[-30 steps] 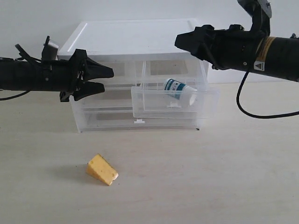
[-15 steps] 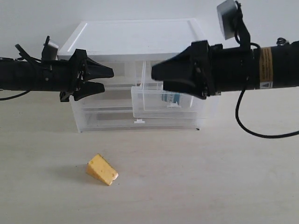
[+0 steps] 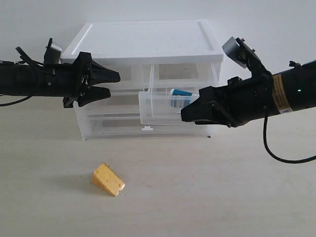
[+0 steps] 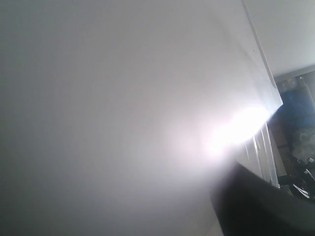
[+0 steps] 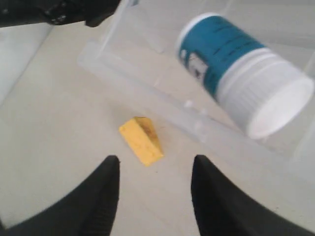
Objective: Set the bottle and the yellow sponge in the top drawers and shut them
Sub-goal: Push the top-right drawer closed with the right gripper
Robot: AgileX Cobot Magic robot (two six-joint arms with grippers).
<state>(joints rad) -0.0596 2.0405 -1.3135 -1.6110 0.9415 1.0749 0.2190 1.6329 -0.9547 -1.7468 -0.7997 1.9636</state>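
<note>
The bottle (image 3: 181, 98) (image 5: 241, 73) lies on its side in the right top drawer (image 3: 148, 108), which stands pulled out of the white-topped cabinet (image 3: 148, 39). Just in front of that drawer and low hangs my right gripper (image 3: 190, 112) (image 5: 155, 163), open and empty, pointing left. The yellow sponge (image 3: 107, 179) (image 5: 141, 140) rests on the table in front of the cabinet, left of the middle. My left gripper (image 3: 112, 84) hovers open and empty before the left top drawer (image 3: 129, 74), which looks pushed in. The left wrist view is mostly white glare.
Below the top drawers are two full-width drawers with a white tab handle (image 3: 146, 128), both pushed in. The pale table (image 3: 222, 187) spreads out in front and to the right. A black cable (image 3: 276, 153) hangs from the right arm.
My right arm has come down from above the cabinet to the front of the open drawer, its jaws narrowing a little. The bottle stays in the drawer. The left arm has not moved.
</note>
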